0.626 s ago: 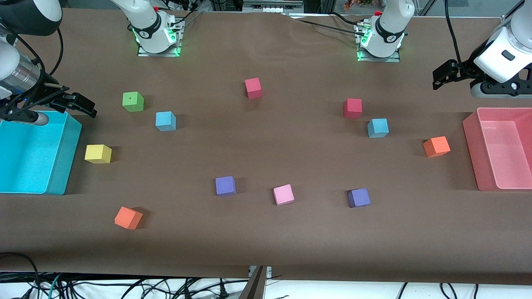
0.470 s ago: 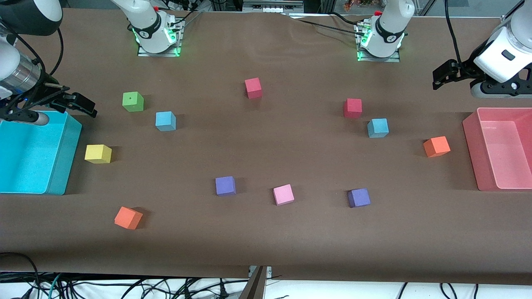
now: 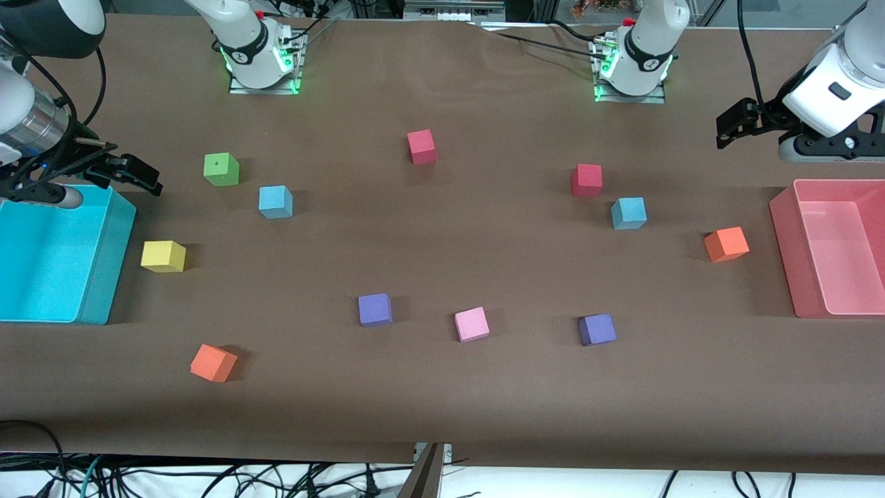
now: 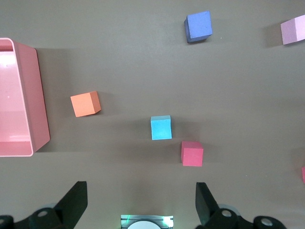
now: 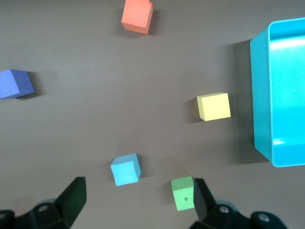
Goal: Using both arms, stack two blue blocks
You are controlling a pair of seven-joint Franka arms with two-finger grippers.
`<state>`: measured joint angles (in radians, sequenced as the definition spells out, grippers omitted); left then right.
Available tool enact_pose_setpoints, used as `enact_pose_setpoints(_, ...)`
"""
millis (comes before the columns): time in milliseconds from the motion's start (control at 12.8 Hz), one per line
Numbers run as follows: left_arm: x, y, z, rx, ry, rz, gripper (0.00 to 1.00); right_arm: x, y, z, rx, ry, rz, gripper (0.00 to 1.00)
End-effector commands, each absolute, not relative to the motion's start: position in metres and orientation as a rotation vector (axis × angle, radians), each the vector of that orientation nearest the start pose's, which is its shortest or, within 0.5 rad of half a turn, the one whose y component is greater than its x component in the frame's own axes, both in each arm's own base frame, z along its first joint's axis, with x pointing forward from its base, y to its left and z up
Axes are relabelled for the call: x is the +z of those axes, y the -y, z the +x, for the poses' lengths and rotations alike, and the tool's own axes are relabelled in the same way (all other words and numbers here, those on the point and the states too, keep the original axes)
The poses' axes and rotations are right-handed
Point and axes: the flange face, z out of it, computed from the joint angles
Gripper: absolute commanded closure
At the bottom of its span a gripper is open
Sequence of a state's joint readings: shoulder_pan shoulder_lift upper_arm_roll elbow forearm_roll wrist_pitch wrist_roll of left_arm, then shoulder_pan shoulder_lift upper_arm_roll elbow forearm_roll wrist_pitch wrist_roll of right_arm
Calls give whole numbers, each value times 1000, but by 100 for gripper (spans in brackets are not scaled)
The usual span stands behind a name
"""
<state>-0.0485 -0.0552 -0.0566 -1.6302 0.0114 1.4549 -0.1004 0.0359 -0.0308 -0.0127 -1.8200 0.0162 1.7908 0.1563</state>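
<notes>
Front view: two blue blocks (image 3: pixel 275 201) (image 3: pixel 628 212) lie well apart on the tabletop (image 3: pixel 442 387), one toward each arm's end, probably so each arm serves one.

Left wrist view: left hand (image 4: pixel 140 202), fingers apart, empty, above its block (image 4: pixel 161 128).

Right wrist view: right hand (image 5: pixel 138 198) likewise spread above its block (image 5: pixel 126 170).

Blue block (image 3: pixel 275 201) at the right arm's end: we see the green block (image 3: pixel 220 169) close beside it, otherwise bare cloth all round.
Blue block (image 3: pixel 628 212) at the left arm's end: the red block (image 3: pixel 586 180) crowds one corner, near but apart; the orange block (image 3: pixel 726 243) sits well apart.
Middle of the table (image 3: pixel 484 235): we find a wide bare stretch between the two blue blocks.
Table ends: the blue bin (image 3: pixel 104 277) and the pink bin (image 3: pixel 795 270) wall off each end.
</notes>
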Motion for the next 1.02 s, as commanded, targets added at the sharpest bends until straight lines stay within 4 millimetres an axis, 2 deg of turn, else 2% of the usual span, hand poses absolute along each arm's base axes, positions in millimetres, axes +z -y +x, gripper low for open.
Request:
enact_pose_setpoints(0, 624, 53, 524, 180, -20, -3075, 0, 547, -14, 553, -12, -197, -3120, 1)
enact_pose_setpoints(939, 621, 53, 525, 187, -18, -3075, 0, 544, -15, 548, 41, -192, -3120, 1)
